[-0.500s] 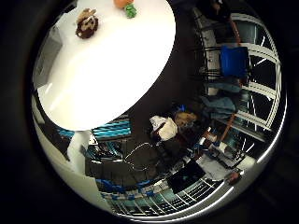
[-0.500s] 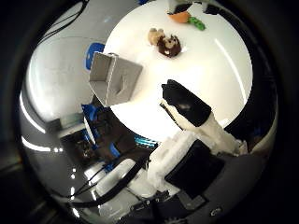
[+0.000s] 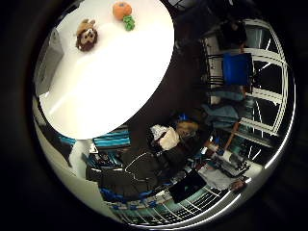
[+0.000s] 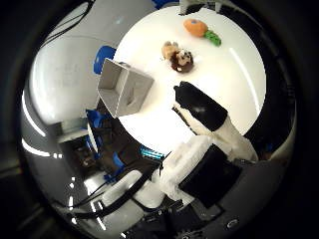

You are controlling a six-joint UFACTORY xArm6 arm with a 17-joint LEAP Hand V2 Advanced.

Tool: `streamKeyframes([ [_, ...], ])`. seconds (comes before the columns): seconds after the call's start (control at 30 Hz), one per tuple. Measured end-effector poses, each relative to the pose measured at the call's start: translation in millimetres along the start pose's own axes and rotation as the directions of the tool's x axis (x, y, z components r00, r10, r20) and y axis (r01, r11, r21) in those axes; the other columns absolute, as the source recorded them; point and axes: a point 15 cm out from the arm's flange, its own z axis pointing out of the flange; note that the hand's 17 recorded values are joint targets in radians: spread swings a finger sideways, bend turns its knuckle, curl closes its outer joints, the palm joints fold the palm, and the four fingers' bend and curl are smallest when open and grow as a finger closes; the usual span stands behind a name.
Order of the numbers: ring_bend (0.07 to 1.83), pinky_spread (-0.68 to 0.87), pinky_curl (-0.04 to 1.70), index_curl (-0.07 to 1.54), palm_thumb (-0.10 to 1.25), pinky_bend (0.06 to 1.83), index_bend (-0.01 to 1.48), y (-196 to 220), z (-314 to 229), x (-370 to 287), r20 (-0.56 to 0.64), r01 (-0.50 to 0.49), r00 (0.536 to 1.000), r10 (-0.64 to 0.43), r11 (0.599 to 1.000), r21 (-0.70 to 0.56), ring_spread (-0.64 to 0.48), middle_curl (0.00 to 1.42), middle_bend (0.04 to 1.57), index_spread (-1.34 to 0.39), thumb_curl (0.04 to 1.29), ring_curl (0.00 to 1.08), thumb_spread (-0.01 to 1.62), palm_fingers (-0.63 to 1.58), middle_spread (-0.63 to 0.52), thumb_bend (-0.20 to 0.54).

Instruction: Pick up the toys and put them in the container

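Round white worktop point(image 4: 234, 79), seen from well above. Grey container point(image 4: 122, 89) near worktop edge, open side up, nothing visible inside. Robot hand point(image 4: 204, 112) above worktop, finger extended, holding nothing. Lion toy point(image 4: 179, 57) near container. Carrot toy point(image 4: 199, 30) beyond lion, apart from it.

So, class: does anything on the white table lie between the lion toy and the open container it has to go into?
Nothing visible does. The lion toy lies on bare white table beside the grey container, with only tabletop between them. The carrot toy lies on the lion's far side, away from the container.
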Motion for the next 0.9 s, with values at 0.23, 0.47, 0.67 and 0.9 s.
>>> streamKeyframes([
  [0.23, 0.47, 0.38, 0.18, 0.34, 0.63, 0.28, 0.16, -26, -6, -2, -0.002, 0.001, 1.0, -0.001, 1.0, 0.029, -0.01, 0.38, 0.27, -0.44, 0.27, 0.16, 1.33, 0.5, -0.17, -0.014],
  [0.47, 0.47, 0.43, 0.25, 0.26, 0.52, 0.49, 0.13, -93, 18, -15, 0.08, -0.033, 0.996, 0.03, 0.999, 0.04, 0.15, 0.36, 0.22, -0.35, 0.26, 0.17, 1.29, 0.28, -0.03, -0.02],
  [0.67, 0.5, 0.45, 0.26, 0.24, 0.47, 0.57, 0.14, -161, 53, -31, 0.133, -0.104, 0.987, 0.091, 0.991, 0.088, 0.2, 0.36, 0.22, -0.29, 0.27, 0.19, 1.23, 0.19, 0.06, -0.02],
  [0.9, 0.48, 0.47, 0.26, 0.25, 0.46, 0.57, 0.15, -197, 86, -56, 0.153, -0.15, 0.979, 0.136, 0.985, 0.081, 0.24, 0.35, 0.25, -0.26, 0.28, 0.19, 1.19, 0.13, 0.13, -0.02],
])
